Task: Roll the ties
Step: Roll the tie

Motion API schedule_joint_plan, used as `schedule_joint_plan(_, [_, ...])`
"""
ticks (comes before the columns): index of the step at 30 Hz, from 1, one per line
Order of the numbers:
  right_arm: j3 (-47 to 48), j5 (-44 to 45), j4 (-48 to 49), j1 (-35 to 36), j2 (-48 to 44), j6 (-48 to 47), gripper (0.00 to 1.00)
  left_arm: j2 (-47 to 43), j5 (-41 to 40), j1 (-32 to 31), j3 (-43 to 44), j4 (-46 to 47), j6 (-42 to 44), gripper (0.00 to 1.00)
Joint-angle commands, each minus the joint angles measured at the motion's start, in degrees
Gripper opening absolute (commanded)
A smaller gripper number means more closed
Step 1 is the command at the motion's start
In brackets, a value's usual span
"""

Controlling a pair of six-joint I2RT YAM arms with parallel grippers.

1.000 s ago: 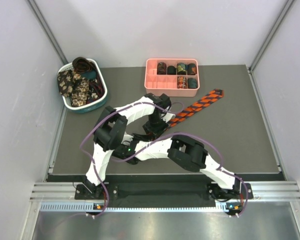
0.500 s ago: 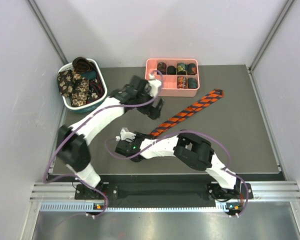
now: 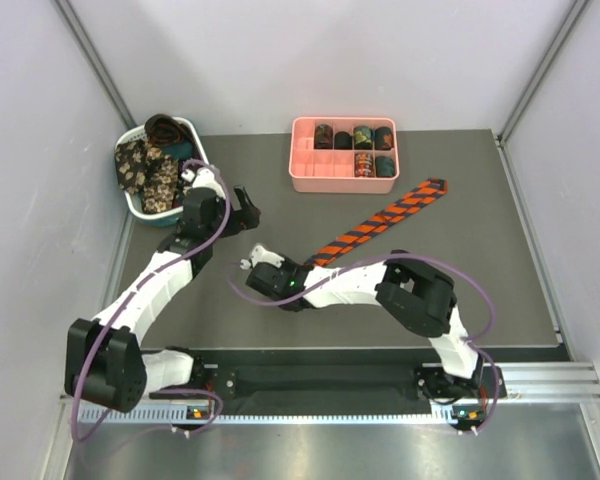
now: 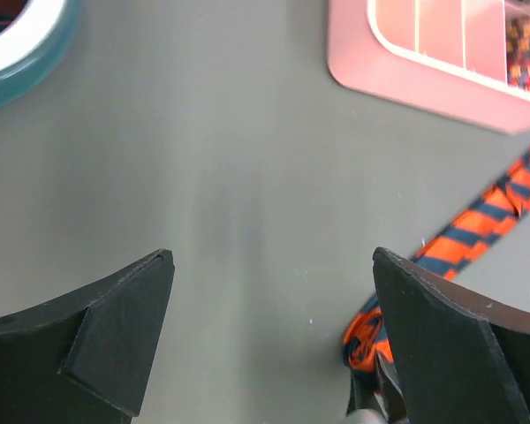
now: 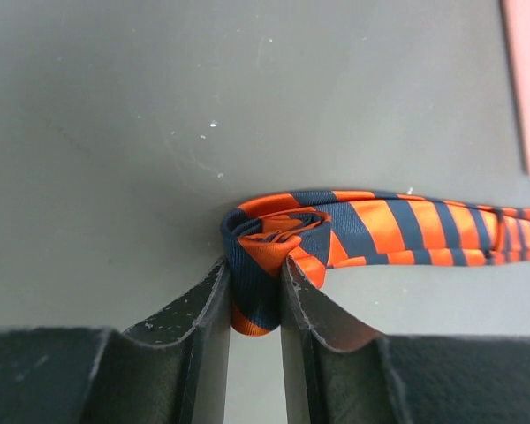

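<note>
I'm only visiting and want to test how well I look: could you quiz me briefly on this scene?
1. True or false: the left gripper is open and empty.
2. The right gripper pinches: A a floral tie, B the rolled end of the striped tie, C a dark tie.
3. Which corner of the table holds the basket?
Key: 1 true; 2 B; 3 far left.

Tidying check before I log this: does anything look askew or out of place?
Nothing spilled or damaged. The striped tie lies diagonally across the table, only its near end coiled, pinched in the right gripper.
</note>
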Motion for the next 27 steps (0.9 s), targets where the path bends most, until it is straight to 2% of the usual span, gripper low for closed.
schedule_joint_plan(1, [-3.0,-9.9,3.8,-2.2,-3.6,1.3,0.08,-4.1,-3.0,0.7,-2.7,8.2,-4.9,0.99])
schedule_joint_plan(5, [-4.8,-16.5,5.7,-4.5,-6.9,2.7,0.07,-6.4,-4.7,0.8,-5.8,9.8,-4.9,0.99])
schedule_joint_plan(15, [-13.9,-35.8,14.0,-13.8,-15.6,5.6,0.06,-6.8,-2.4,0.9,-11.3,13.6,-5.6,0.99])
schedule_joint_plan(19, [-16.4,-45.9,16.5,-17.9,-17.3,6.3,0.06,-6.6,1.1,0.9,-11.9,14.9,-3.5,0.99])
schedule_joint_plan(23, [-17.8,-60.4,18.9,-22.9,-17.2,7.8,0.05,-4.3,11.1,0.8,-11.6,16.5,-1.3,0.99])
schedule_joint_plan(27, [-18.6,-70.0,21.1,-27.7,-15.9,9.4,0.05,-1.0,15.0,-0.2,-10.8,17.6,-0.3,0.99])
